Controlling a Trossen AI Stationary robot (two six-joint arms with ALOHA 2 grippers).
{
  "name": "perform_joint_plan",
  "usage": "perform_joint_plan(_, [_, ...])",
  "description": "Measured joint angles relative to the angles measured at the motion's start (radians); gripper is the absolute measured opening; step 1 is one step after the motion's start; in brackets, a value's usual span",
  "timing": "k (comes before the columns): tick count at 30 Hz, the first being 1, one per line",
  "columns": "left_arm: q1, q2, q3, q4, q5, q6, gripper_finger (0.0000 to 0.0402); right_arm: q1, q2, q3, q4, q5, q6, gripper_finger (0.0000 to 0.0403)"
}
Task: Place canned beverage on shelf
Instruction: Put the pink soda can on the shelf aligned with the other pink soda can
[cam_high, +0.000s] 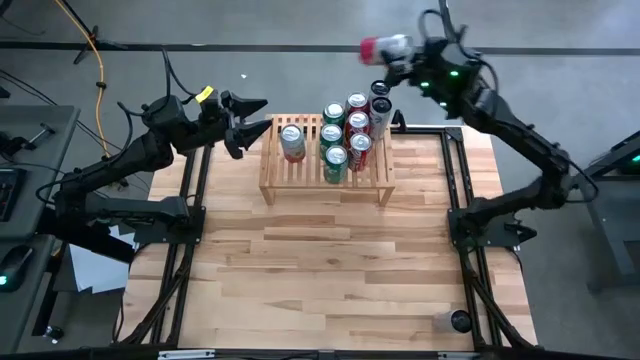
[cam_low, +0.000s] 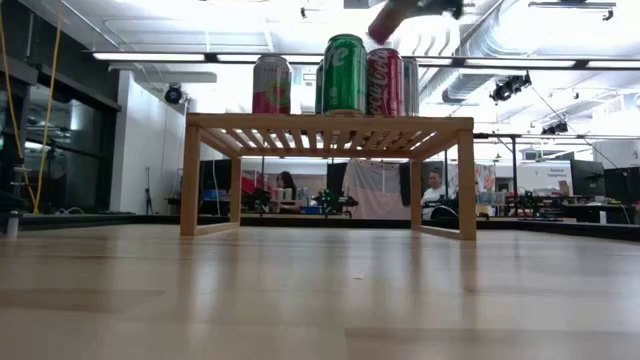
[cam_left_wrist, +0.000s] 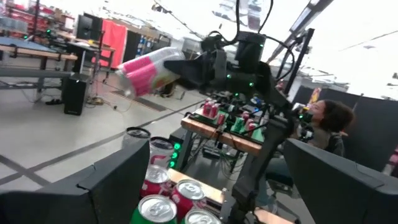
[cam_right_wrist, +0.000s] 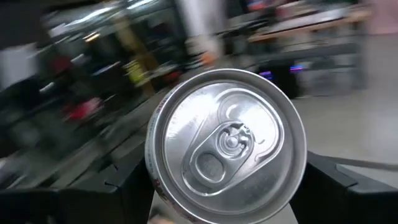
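Note:
The light-wood shelf (cam_high: 327, 160) stands at the table's far middle on its short side legs (cam_low: 190, 175). One can (cam_high: 292, 143) stands upright on its left part, and several green and red cans (cam_high: 345, 130) are grouped on its right part. My right gripper (cam_high: 400, 52) is shut on a pink-and-white can (cam_high: 382, 47), high up beyond the table's far edge and behind the shelf's right end. That can also shows in the left wrist view (cam_left_wrist: 149, 71) and the low view (cam_low: 392, 18). My left gripper (cam_high: 252, 110) is open and empty, level with the shelf's left end. My right gripper pinches the pink-and-white can by its side wall near the top end (cam_left_wrist: 177, 62), one finger (cam_right_wrist: 124, 180) on each side. The can lies along the fingers, its lid (cam_right_wrist: 227, 143) toward the wrist and its bottom toward the table's left. It is lifted clear and lies nearly level.
A small dark object (cam_high: 459, 321) sits at the table's near right corner. Bare wood lies in front of the shelf (cam_high: 320, 260). The dark table frame rails (cam_high: 455, 180) run along both sides. A person (cam_left_wrist: 329, 121) sits beyond the table.

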Motion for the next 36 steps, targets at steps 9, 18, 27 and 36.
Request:
perform_joint_plan(9, [-0.019,0.000,0.000,0.077,0.000,0.001,0.0362,0.179,0.344,0.304,-0.035,-0.149,-0.124,0.0272])
perform_joint_plan(18, [-0.019,-0.005,0.000,0.078,0.000,-0.001,0.0362,0.190,0.631,0.632,-0.292,-0.227,-0.111,0.0272])
perform_joint_plan(27, [-0.018,-0.005,0.000,0.075,-0.001,0.000,0.0362,0.195,0.770,0.789,-0.504,-0.256,-0.099,0.0272])
perform_joint_plan(36, [-0.018,-0.005,0.000,0.074,-0.017,0.019,0.0362,0.204,0.772,0.759,-0.575,-0.262,-0.096,0.0272])
